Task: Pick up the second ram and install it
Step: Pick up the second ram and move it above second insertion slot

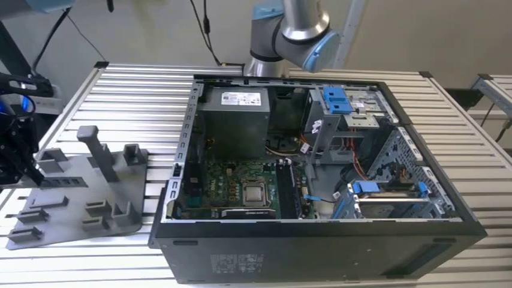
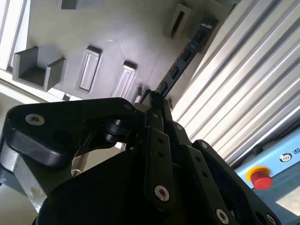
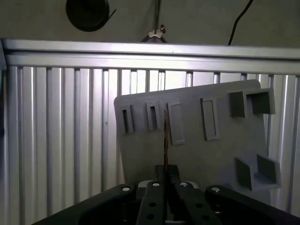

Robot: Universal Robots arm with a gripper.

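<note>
Pinching one end of the ram [image 2: 186, 54], the jaws press on its flat faces in both wrist views. The dark stick juts out from them over the grey tray [image 3: 225, 154]; whether it touches the tray I cannot tell. The tray lies on the slatted surface [image 1: 120, 96], at the exterior view's left of the open case [image 1: 320, 246].

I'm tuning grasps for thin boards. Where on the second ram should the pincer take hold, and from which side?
Pinch its two broad flat faces, coming in over a long thin edge. In the first wrist view the second ram shows edge-on, a sliver over the grey tray, so only the faces offer purchase. The pincer seems shut on it that way.
</note>
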